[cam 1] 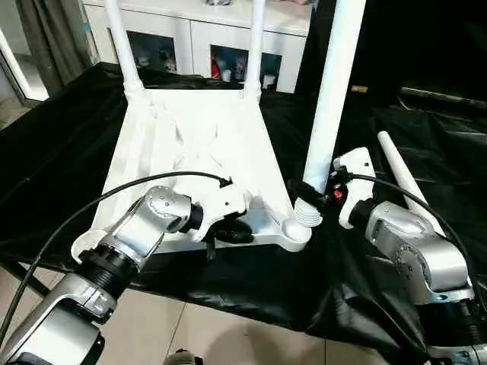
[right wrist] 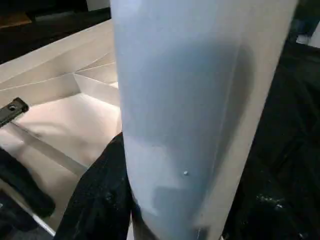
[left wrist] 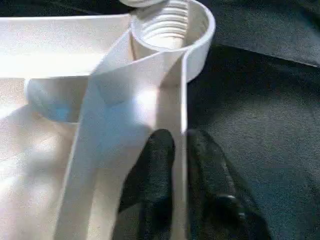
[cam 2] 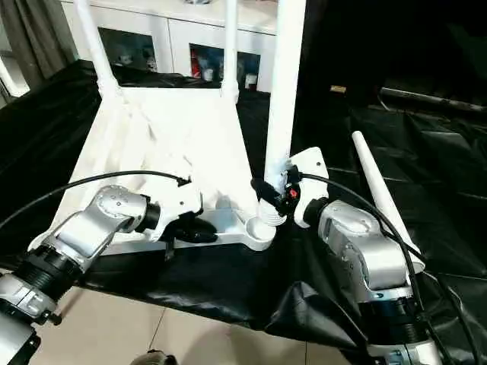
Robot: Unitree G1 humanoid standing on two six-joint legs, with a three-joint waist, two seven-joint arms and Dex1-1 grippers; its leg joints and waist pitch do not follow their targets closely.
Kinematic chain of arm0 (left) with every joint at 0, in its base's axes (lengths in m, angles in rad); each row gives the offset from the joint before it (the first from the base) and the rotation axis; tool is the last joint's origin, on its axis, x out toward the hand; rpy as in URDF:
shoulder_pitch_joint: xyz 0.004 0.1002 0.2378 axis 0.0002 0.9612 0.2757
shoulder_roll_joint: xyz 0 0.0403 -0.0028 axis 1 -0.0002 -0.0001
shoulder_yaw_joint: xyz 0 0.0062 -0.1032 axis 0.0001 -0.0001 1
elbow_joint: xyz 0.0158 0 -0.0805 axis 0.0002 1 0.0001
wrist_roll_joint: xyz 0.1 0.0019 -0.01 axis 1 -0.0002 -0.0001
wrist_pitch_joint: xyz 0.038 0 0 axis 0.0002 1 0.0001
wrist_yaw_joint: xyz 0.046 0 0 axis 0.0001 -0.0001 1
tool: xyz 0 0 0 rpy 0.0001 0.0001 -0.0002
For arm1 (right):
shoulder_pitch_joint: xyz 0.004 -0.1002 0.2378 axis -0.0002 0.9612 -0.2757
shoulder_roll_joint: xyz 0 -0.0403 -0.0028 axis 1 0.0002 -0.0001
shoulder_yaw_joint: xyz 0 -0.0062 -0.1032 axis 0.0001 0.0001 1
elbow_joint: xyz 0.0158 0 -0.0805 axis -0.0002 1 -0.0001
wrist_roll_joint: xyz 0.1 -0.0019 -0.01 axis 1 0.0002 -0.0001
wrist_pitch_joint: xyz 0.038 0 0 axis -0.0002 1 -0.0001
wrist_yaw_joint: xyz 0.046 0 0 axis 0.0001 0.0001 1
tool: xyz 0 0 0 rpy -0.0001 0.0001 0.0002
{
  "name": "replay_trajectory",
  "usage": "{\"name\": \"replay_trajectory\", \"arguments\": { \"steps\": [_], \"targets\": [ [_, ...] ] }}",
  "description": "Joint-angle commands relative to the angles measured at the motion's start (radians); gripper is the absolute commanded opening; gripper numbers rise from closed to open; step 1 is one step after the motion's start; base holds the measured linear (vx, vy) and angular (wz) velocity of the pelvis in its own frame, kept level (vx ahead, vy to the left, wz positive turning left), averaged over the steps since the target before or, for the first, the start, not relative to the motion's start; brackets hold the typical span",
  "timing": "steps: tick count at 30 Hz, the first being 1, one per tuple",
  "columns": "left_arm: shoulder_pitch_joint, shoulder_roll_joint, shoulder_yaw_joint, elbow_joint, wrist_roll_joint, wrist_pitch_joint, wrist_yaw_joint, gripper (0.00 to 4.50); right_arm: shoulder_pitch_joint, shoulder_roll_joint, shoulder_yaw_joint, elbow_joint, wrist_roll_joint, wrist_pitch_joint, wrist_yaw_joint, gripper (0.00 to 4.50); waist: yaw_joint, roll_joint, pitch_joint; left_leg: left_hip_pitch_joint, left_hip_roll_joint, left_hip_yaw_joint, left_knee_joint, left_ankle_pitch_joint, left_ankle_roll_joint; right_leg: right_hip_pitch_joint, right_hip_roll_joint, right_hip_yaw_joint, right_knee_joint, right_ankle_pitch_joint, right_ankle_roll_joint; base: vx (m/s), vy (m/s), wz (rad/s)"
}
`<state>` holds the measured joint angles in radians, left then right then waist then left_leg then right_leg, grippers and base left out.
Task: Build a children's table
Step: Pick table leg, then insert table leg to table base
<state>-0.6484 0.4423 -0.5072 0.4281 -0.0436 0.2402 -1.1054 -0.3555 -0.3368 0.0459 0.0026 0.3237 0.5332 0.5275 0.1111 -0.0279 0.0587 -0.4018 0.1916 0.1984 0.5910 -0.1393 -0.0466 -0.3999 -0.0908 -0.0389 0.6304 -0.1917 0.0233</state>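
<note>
The children's table top [cam 1: 198, 144] lies upside down on black cloth, ribbed underside up. Two white legs [cam 1: 122, 46] [cam 1: 255, 46] stand in its far corner sockets. My left gripper [cam 1: 228, 232] is shut on the top's near rim, one black finger on each side of the thin wall [left wrist: 182, 115]. My right gripper [cam 1: 308, 192] is shut on a third leg [cam 1: 331, 91], held nearly upright. Its threaded end [cam 1: 308, 215] sits just above the near right socket [left wrist: 167, 25]. A fourth leg [cam 1: 403, 179] lies loose on the cloth to the right.
A white cabinet [cam 1: 198, 38] with glass-fronted shelves stands behind the table top. The black cloth [cam 1: 426, 129] covers the whole work surface and hangs over its near edge above a tiled floor [cam 1: 190, 334]. The near left corner socket [cam 1: 84, 245] stands open.
</note>
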Motion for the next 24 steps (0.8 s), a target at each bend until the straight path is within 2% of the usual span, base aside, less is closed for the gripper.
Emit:
{"name": "replay_trajectory", "arguments": {
  "steps": [1,3,8,11,12,13,14,16,19,22,24],
  "targets": [
    [-0.006,0.010,-0.016,-0.006,0.018,-0.007,-0.016,0.27,-0.014,-0.008,-0.008,-0.023,0.001,-0.020,0.000,1.89,-0.001,0.016,-0.074,0.042,0.034,-0.023,-0.075,-0.349,-0.078,0.029,-0.049,0.031,-0.079,-0.208,-0.190,0.000,0.000,0.00],
    [-0.003,0.015,-0.020,-0.010,0.023,-0.004,-0.028,0.09,-0.017,-0.007,-0.007,-0.018,-0.001,-0.022,0.002,1.89,-0.001,0.015,-0.074,0.042,0.034,-0.023,-0.075,-0.354,-0.080,0.029,-0.049,0.031,-0.080,-0.218,-0.188,0.000,0.000,0.00],
    [0.000,0.007,-0.010,-0.003,0.039,-0.013,-0.012,0.03,-0.021,-0.004,-0.008,-0.012,-0.005,-0.024,0.005,1.89,-0.001,0.014,-0.074,0.042,0.035,-0.023,-0.075,-0.346,-0.077,0.028,-0.048,0.031,-0.078,-0.199,-0.193,0.000,0.000,0.00],
    [-0.006,-0.003,0.002,0.010,0.040,0.000,-0.001,0.58,-0.021,-0.003,-0.008,-0.010,-0.008,-0.026,0.008,1.89,0.000,0.014,-0.074,0.042,0.034,-0.022,-0.075,-0.346,-0.076,0.029,-0.049,0.031,-0.078,-0.202,-0.194,0.000,0.000,0.00],
    [-0.006,-0.003,0.002,0.010,0.040,0.000,-0.001,0.29,-0.021,-0.003,-0.008,-0.010,-0.008,-0.026,0.008,1.89,0.000,0.014,-0.073,0.042,0.034,-0.022,-0.075,-0.348,-0.075,0.028,-0.049,0.031,-0.079,-0.207,-0.194,0.000,0.000,0.00],
    [-0.007,-0.001,0.000,0.012,0.048,-0.007,0.000,0.29,-0.021,-0.002,-0.008,-0.010,-0.009,-0.026,0.008,1.89,0.000,0.014,-0.073,0.041,0.034,-0.022,-0.075,-0.354,-0.076,0.028,-0.050,0.032,-0.080,-0.217,-0.192,0.000,0.000,0.00],
    [-0.004,0.002,0.001,0.012,0.052,-0.008,-0.006,0.10,-0.021,0.000,-0.008,-0.012,-0.010,-0.027,0.009,1.89,-0.001,0.013,-0.073,0.041,0.034,-0.023,-0.076,-0.354,-0.076,0.028,-0.050,0.032,-0.081,-0.223,-0.187,0.000,0.000,0.00],
    [-0.002,0.006,0.003,0.011,0.051,-0.006,-0.018,0.23,-0.022,0.001,-0.008,-0.011,-0.010,-0.027,0.009,1.89,-0.001,0.017,-0.072,0.043,0.034,-0.023,-0.076,-0.364,-0.079,0.026,-0.051,0.032,-0.082,-0.241,-0.183,0.000,0.000,0.00],
    [-0.001,0.004,0.014,0.016,0.048,-0.001,-0.012,0.13,-0.028,0.014,-0.022,-0.016,0.013,-0.011,0.008,1.89,-0.001,0.014,-0.073,0.042,0.035,-0.024,-0.077,-0.369,-0.078,0.026,-0.051,0.031,-0.082,-0.240,-0.185,0.000,0.000,0.00],
    [-0.002,0.003,0.027,0.037,0.050,0.009,0.003,0.00,-0.039,0.025,-0.036,-0.029,0.062,0.037,0.029,1.89,-0.002,0.015,-0.073,0.042,0.034,-0.024,-0.077,-0.364,-0.074,0.026,-0.050,0.031,-0.081,-0.229,-0.190,0.000,0.000,0.00],
    [-0.003,0.004,0.037,0.050,0.051,0.017,0.013,0.00,-0.046,0.020,-0.031,-0.031,0.079,0.058,0.054,1.89,-0.002,0.011,-0.072,0.041,0.034,-0.023,-0.077,-0.367,-0.072,0.027,-0.049,0.031,-0.081,-0.237,-0.190,0.000,0.000,0.00]
  ]
}}
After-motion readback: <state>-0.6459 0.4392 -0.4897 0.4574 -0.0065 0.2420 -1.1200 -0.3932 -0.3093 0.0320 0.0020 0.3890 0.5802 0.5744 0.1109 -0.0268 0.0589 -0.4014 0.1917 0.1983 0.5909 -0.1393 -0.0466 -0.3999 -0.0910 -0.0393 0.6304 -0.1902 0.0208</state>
